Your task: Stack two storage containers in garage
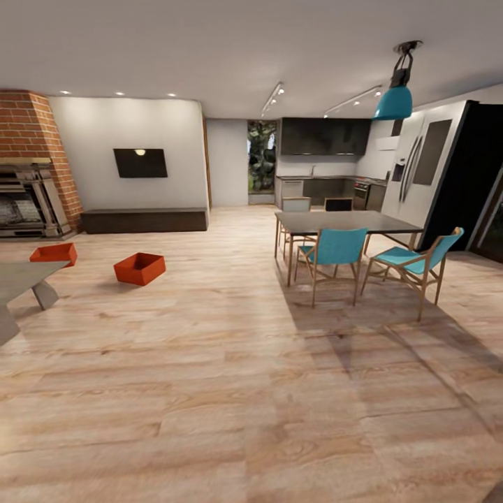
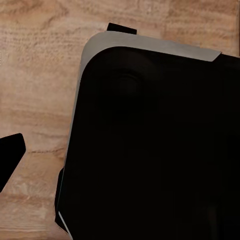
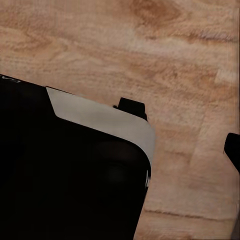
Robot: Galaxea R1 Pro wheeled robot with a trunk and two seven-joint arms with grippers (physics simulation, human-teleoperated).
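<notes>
Here, the light wood plank floor (image 1: 230, 391) lies broad and bare across the near room, edged on the right by a grey dining table (image 1: 346, 222) with teal wooden chairs (image 1: 335, 251) and on the left by a grey table corner (image 1: 24, 276). The 2 orange-red, thin-walled, lidless storage containers sit on the planks at far left, near the brick fireplace (image 1: 35, 161): one (image 1: 140, 268) stands clear, turned corner-on, its inside looking empty; the other (image 1: 54, 253) is just behind the grey table corner, contents unclear. Both look roughly square, with no clear long axis. Each wrist view shows a dark, grey-edged robot body (image 2: 150, 145) above planks; whether either gripper's fingers are spread or closed cannot be told.
</notes>
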